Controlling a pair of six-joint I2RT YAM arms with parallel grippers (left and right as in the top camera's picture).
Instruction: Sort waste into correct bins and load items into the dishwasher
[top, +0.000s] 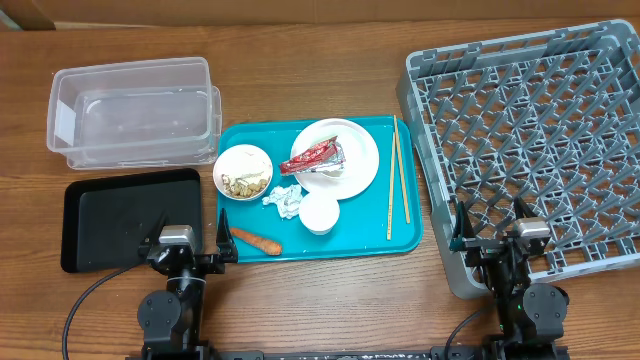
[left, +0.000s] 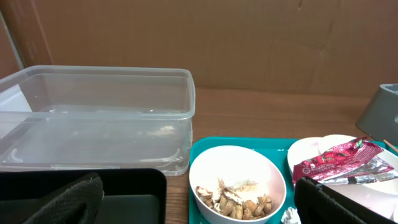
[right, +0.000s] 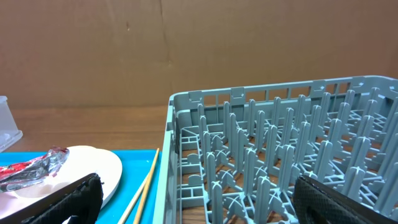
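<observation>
Overhead view: nothing is sorted or loaded yet. The tub (top: 135, 110) and black tray (top: 120, 215) look empty at left, and the rack (top: 540, 130) holds no dishes at right. Between them the teal tray (top: 400, 235) carries the wrapper (top: 313, 157) on the plate (top: 360, 150), scraps (top: 243, 183) in a bowl (top: 243, 160), the tissue (top: 284, 199), carrot (top: 256, 240), cup (top: 320, 213) and chopsticks (top: 396, 180). The left gripper (top: 190, 238), fingers spread and empty, hangs near the carrot. The right gripper (top: 490, 228), likewise spread and empty, sits at the rack's near corner. Assessment: opening step. The next move likely calls for the left arm to reach forward and close on the bowl of scraps.
</observation>
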